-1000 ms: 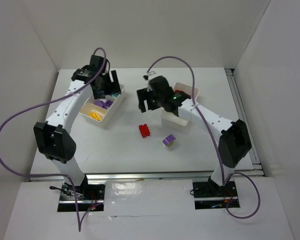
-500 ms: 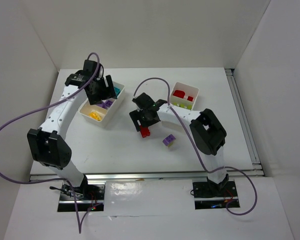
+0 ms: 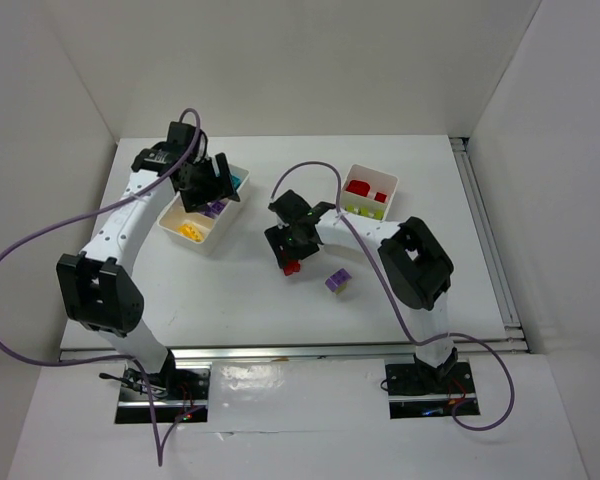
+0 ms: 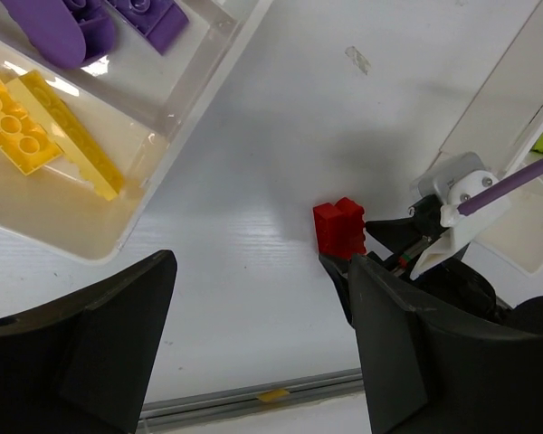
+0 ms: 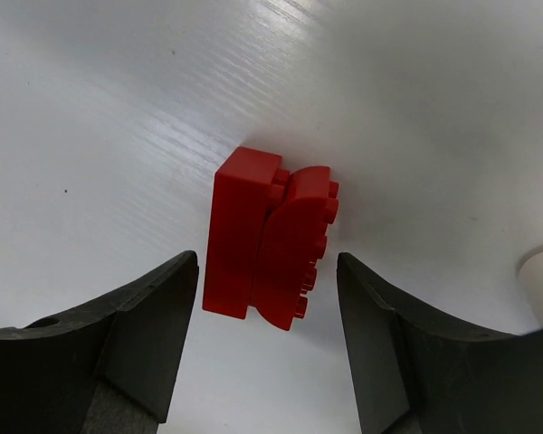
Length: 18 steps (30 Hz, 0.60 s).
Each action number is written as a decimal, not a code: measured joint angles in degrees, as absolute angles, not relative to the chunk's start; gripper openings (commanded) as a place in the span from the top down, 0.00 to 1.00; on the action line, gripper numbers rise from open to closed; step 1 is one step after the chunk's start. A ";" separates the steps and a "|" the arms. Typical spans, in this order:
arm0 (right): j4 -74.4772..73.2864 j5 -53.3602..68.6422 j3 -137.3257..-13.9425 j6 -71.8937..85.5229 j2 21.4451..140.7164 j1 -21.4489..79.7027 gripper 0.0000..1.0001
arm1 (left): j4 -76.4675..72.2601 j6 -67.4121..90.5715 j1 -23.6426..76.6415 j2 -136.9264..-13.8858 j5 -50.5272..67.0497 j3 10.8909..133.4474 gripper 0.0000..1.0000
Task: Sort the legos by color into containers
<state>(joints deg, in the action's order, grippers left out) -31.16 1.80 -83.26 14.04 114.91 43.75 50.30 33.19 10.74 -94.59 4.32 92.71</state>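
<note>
A red lego cluster (image 5: 267,240) lies on the white table (image 3: 230,290) between the fingers of my right gripper (image 5: 267,271), which is open with a gap on each side. From above, the right gripper (image 3: 292,250) stands low over this red lego (image 3: 292,266). A purple and lime lego (image 3: 337,281) lies to its right. My left gripper (image 3: 208,185) hovers open and empty over the left container (image 3: 223,232), which holds yellow legos (image 4: 36,127), purple legos (image 4: 81,23) and a cyan one (image 3: 237,182). The right container (image 3: 392,185) holds red and lime legos.
White walls close in the table on the left, back and right. A metal rail (image 3: 280,350) runs along the near edge. Purple cables loop above both arms. The left wrist view also takes in the red lego (image 4: 339,228) and the right gripper (image 4: 407,244) beside it.
My right arm came down to the red lego, and its jaws have narrowed around it. The left gripper shifted slightly over its container.
</note>
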 measured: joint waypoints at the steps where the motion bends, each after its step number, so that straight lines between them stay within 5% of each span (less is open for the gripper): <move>1: -31.24 1.83 -83.13 14.04 114.91 43.81 0.33 | 50.24 33.17 10.33 -94.74 4.86 92.71 0.13; 9: -31.14 1.89 -83.07 13.56 114.89 44.01 0.58 | 49.47 32.62 8.64 -95.79 9.56 92.71 0.13; 18: -28.97 3.81 -77.56 12.10 103.79 42.85 0.60 | 46.02 28.21 8.91 -98.39 23.70 88.05 0.08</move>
